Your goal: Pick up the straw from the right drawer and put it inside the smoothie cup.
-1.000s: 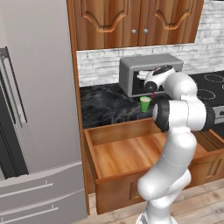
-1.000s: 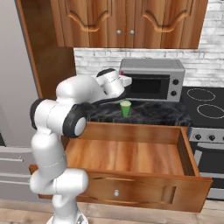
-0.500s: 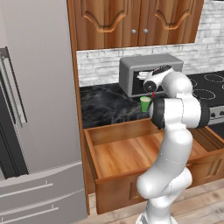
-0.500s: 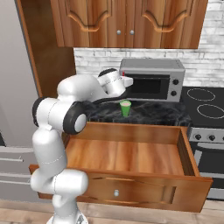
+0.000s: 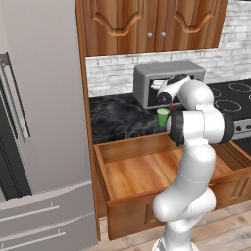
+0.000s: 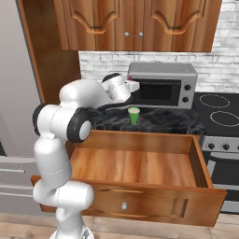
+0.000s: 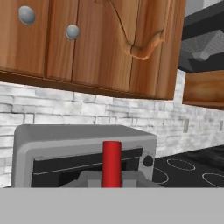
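My gripper (image 7: pixel 112 180) is shut on the red straw (image 7: pixel 112 162), which stands upright between the fingers in the hand view. In the base views the gripper (image 5: pixel 165 91) (image 6: pixel 132 87) hovers just above and slightly behind the small green smoothie cup (image 5: pixel 163 116) (image 6: pixel 134 115), in front of the microwave. The cup stands upright on the dark counter, apart from the hand. Below it the right drawer (image 5: pixel 147 172) (image 6: pixel 140 167) is pulled wide open, its wooden floor bare.
A grey microwave (image 5: pixel 169 78) (image 6: pixel 163 84) (image 7: pixel 83 151) sits right behind the cup. Carved upper cabinets (image 7: pixel 87 39) hang above it. The stove (image 6: pixel 219 112) is to the right, and the grey fridge (image 5: pixel 34 122) stands to the left. The open drawer juts out toward the base.
The hand with the straw has drifted slightly left and up near the microwave front, and the elbow has shifted a little. The cup and the drawer have not moved.
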Robot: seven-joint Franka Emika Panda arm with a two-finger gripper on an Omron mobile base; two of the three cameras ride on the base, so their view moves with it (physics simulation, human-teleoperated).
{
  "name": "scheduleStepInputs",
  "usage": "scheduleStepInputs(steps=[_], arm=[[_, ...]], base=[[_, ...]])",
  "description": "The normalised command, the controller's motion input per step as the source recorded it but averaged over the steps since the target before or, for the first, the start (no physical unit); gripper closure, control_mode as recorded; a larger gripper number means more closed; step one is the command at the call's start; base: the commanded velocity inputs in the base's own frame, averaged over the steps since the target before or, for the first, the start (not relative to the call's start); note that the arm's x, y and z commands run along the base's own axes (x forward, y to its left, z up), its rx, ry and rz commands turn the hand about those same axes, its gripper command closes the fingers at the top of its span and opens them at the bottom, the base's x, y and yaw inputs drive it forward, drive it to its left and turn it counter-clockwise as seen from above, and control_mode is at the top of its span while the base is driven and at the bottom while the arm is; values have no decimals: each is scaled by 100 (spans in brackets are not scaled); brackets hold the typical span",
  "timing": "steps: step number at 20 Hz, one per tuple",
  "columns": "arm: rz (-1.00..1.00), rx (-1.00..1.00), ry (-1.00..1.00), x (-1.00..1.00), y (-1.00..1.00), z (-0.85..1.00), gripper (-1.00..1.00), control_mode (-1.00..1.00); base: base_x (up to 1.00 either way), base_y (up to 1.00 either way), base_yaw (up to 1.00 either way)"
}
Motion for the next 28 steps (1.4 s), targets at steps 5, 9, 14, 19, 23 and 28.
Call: scheduleStepInputs(steps=[5, 9, 14, 19, 23, 28], arm=[[0, -1, -1, 5, -2, -14, 100, -100], [0, 0, 0, 0, -6, -27, 100, -100], [0, 0, 0, 0, -4, -22, 100, -100], [0, 0, 0, 0, -3, -16, 100, -100], [0, 0, -2, 0, -13, -3, 100, -100], [0, 0, -8, 7, -21, 0, 100, -100]], base=[[0, 0, 0], [0, 0, 0], [0, 0, 0], [0, 0, 0], [0, 0, 0], [0, 0, 0]])
